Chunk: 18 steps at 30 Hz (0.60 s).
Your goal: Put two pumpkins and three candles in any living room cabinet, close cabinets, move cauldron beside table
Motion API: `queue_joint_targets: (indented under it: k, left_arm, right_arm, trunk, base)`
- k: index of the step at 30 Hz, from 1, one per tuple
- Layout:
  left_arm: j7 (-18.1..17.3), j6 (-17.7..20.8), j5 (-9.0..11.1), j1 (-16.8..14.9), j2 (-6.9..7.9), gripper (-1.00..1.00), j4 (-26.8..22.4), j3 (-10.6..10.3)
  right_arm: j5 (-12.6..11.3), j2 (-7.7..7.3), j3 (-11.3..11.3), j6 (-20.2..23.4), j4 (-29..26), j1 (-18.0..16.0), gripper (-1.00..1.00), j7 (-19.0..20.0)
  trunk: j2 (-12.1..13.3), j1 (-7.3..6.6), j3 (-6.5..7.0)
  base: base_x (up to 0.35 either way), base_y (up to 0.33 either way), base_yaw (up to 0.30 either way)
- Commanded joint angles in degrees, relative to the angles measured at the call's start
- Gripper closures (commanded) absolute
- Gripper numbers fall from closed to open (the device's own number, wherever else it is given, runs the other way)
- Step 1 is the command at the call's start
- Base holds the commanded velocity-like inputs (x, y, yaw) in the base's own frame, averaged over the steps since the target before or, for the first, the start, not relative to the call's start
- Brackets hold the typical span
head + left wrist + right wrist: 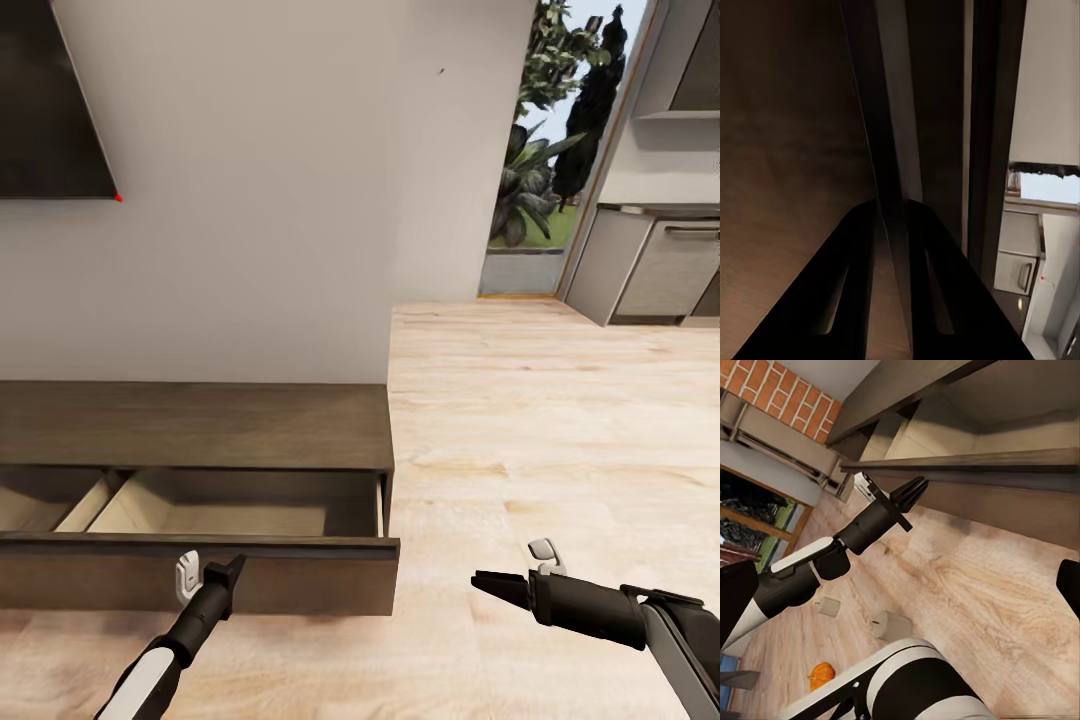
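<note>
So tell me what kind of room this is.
Probably a living room in an open-plan home: a low wooden cabinet with its drawer open stands under a dark wall screen, on a pale wood floor, with grey kitchen units further off beside a garden door.

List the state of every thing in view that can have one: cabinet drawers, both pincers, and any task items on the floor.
Right drawer: pulled open, nothing visible inside.
Left drawer: open too, partly out of view.
Left pincer: at the right drawer's front panel, fingers straddling its top edge; shut or not, unclear.
Right pincer: over bare floor, holding nothing, wide open.
Candles: two on the floor.
Pumpkin: on the floor, not in the cabinet.
</note>
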Motion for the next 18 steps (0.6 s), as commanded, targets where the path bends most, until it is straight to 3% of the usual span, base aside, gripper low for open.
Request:
queue_joint_targets:
  k: [1, 18]
  left_arm:
    - [0.0, 0.5, 0.3, 0.0, -0.03, 1.00, -1.1, -0.3]
    - [0.0, 0.6, 0.3, 0.0, -0.03, 1.00, -1.1, -0.3]
  right_arm:
    - [-0.1, -0.01, 0.0, 0.3, 0.0, 0.0, -1.00, 0.1]
    - [-0.1, -0.01, 0.0, 0.3, 0.0, 0.0, -1.00, 0.1]
  trunk:
    - [0.0, -0.05, -0.04]
    - [0.0, -0.05, -0.04]
  base:
    - [-0.211, 0.000, 0.000]
    - [-0.098, 0.000, 0.000]
